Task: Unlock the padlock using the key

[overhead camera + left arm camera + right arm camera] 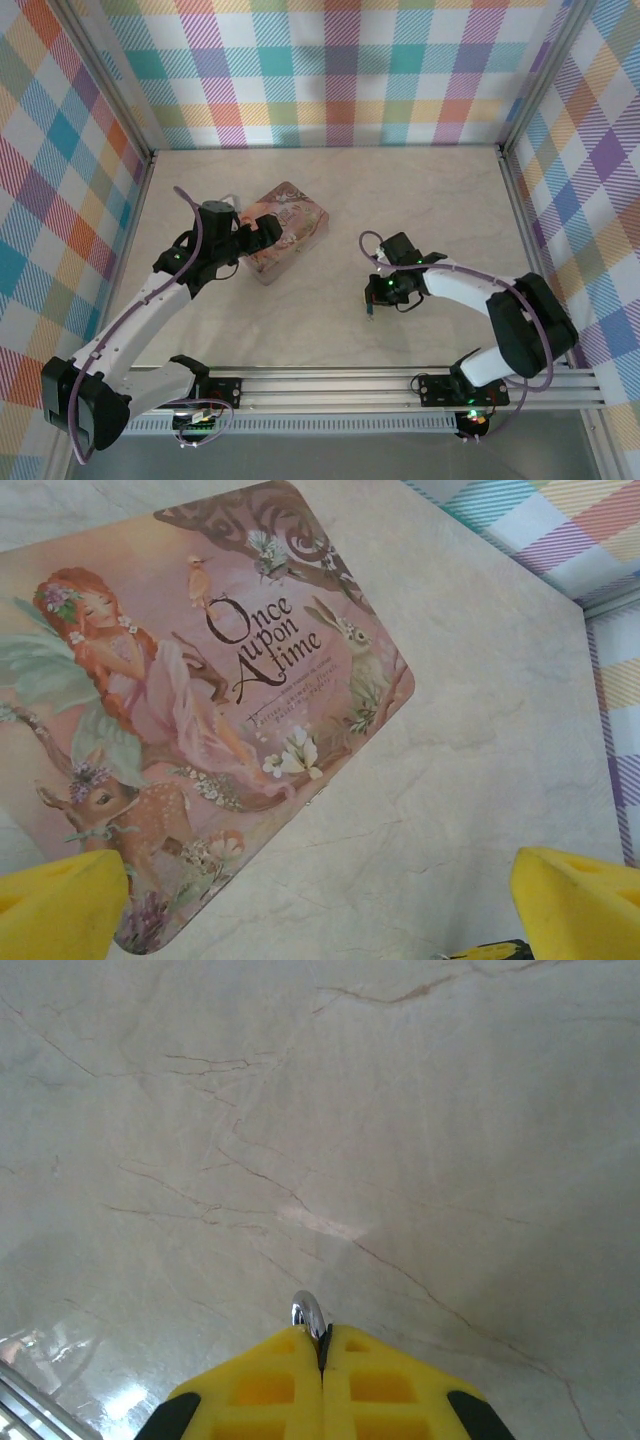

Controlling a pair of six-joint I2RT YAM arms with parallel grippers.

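We see R gripper (322,1348) clamped on a silvery bit (308,1312) (key or shackle, can't tell) right of the tin (200,680), L gripper (320,895) agape over it; unlocking prob. not yet done.

A pale marbled table (430,200) carries 1 pink illustrated tin box (300,225).

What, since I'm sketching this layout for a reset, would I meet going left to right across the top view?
The left arm's elbow → pink tin box → right claw, shut on a silvery loop → right arm's elbow. The left claw overlaps the box, so I skip it.
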